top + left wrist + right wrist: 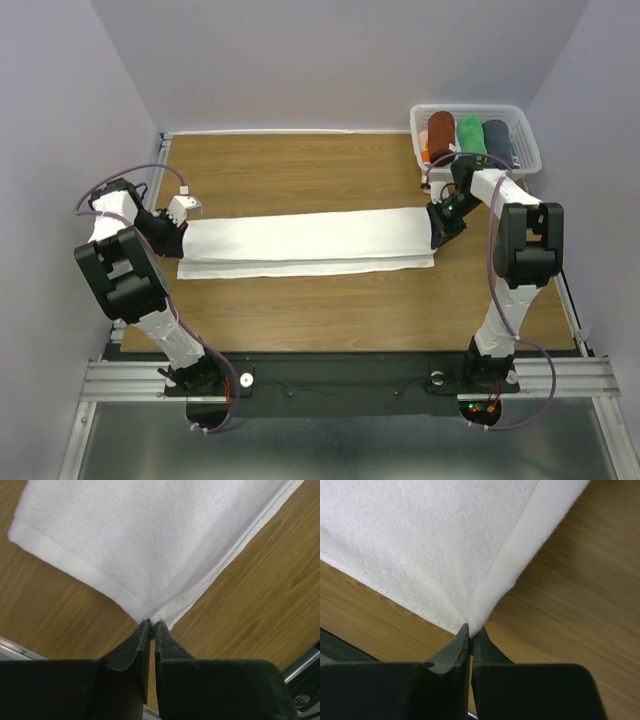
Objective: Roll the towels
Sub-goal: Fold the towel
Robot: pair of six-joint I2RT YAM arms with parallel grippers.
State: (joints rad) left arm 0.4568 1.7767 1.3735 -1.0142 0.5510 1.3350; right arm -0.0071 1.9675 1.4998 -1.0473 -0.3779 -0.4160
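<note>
The white towel (310, 243) lies folded into a long strip across the wooden table, stretched from left to right. My left gripper (183, 232) is shut on its left end; in the left wrist view the gripper (152, 623) pinches a corner of the white towel (150, 535). At the right end my right gripper (436, 237) is shut on the other corner; in the right wrist view the gripper (471, 629) pinches the white towel (430, 545) there. The dark blue-grey towel (497, 141) sits rolled in the basket at the back right.
A white plastic basket (527, 135) at the back right corner also holds a rolled rust-brown towel (440, 136) and a rolled green towel (471, 136). Grey walls stand on the left, back and right. A metal rail (340, 378) runs along the near edge.
</note>
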